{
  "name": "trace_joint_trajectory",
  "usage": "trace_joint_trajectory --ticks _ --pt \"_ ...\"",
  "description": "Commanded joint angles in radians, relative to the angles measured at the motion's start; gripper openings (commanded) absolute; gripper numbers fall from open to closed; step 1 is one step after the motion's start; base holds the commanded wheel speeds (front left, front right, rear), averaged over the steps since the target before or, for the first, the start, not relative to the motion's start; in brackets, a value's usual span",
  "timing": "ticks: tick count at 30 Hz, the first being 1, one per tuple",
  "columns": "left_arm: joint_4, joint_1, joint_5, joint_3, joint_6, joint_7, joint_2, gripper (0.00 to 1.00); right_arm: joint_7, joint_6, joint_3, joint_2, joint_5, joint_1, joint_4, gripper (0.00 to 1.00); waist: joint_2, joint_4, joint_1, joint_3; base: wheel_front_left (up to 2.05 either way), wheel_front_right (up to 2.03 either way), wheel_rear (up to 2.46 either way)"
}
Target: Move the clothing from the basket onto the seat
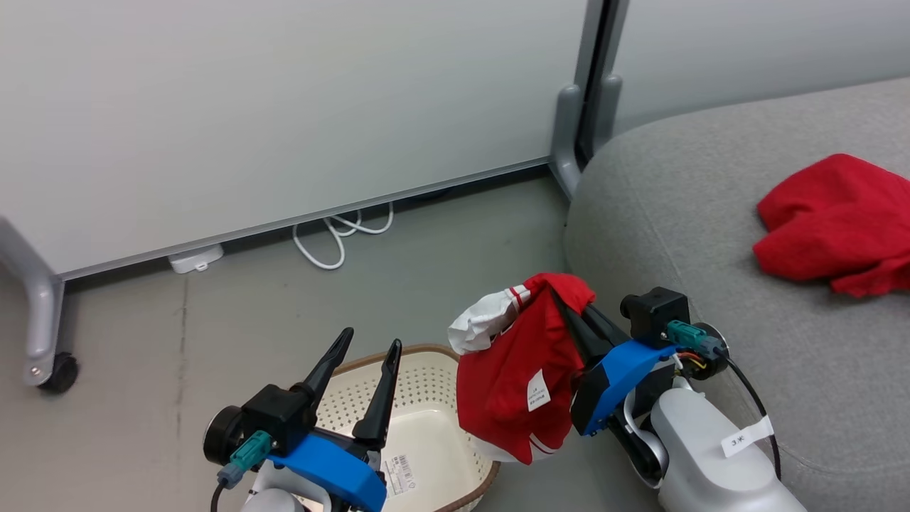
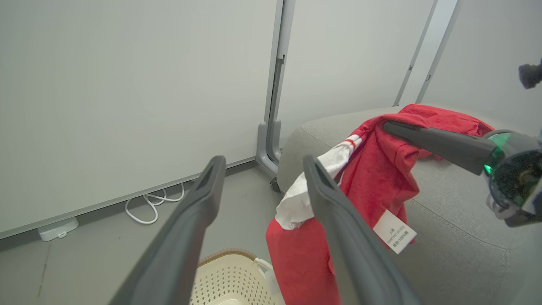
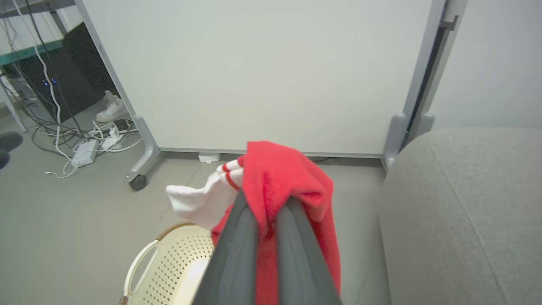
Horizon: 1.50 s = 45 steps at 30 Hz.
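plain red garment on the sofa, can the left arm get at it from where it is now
Probably not. The left gripper is open at the basket, while the plain red garment lies far across the seat, and the right gripper holding the striped garment hangs in between.

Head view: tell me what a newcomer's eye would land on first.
The striped red garment catches the eye first. It dangles from the shut right claw at bottom centre, between the cream basket and the grey seat. Next comes the plain red garment, crumpled on the seat at the right edge. The left claw stands open at lower left, holding nothing.
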Motion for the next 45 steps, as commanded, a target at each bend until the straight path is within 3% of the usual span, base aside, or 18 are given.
trace_joint_trajectory --ticks 1,12,26,45 --pt "0.0 -0.005 0.003 0.0 -0.002 -0.005 -0.001 1.0 -0.004 0.0 -0.005 0.0 -0.005 -0.004 -0.001 0.0 0.0 -0.046 0.0 0.01 0.0 0.0 0.0" --pt "0.007 -0.016 0.011 -0.001 -0.002 -0.005 0.002 1.0 -0.004 0.0 -0.007 0.0 -0.001 -0.001 -0.013 0.0 0.0 -0.213 0.0 0.042 0.0 0.0 0.0" --pt "0.005 -0.029 0.011 -0.006 -0.002 -0.005 0.019 1.0 -0.005 0.0 -0.007 0.0 0.018 0.016 -0.023 0.0 0.0 -0.359 0.0 0.059 0.0 0.0 0.0" --pt "0.004 -0.032 0.004 -0.023 -0.002 -0.005 0.027 1.0 -0.006 0.0 -0.047 0.0 0.008 0.015 -0.029 0.0 0.0 -0.352 0.0 0.066 0.0 0.0 0.0"
